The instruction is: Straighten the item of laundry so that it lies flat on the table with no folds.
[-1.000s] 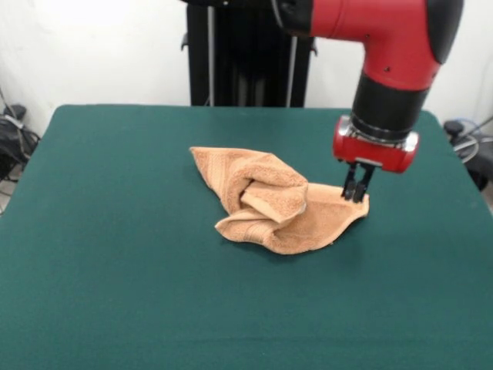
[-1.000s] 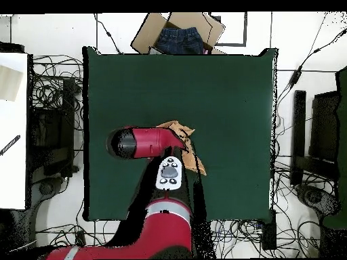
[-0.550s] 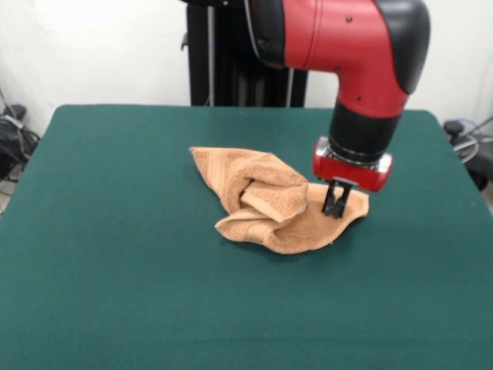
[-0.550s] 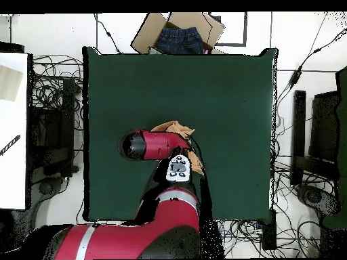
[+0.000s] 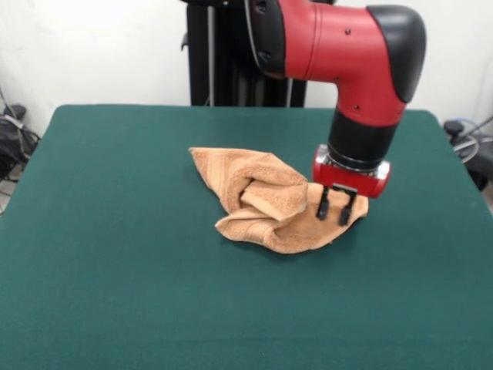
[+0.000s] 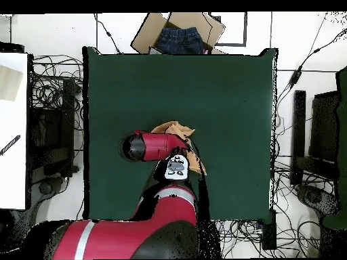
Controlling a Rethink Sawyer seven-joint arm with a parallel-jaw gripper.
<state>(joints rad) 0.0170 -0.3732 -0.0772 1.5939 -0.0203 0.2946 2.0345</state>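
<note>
Front view: the red-and-black arm's black two-finger gripper (image 5: 334,207) hangs spread directly over the flat edge of the crumpled orange-tan terry towel (image 5: 269,198) mid-table on the dark green felt table (image 5: 115,231); the cloth looks light, limp and grippy, best pinched at that edge below the fingers.

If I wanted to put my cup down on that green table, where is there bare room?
The dark green felt table is bare along the whole camera-side strip and the wide stretch on the picture's left in the front view. It is crowded mid-table: the crumpled orange-tan terry towel, with the red arm's open gripper down at its right part.
</note>
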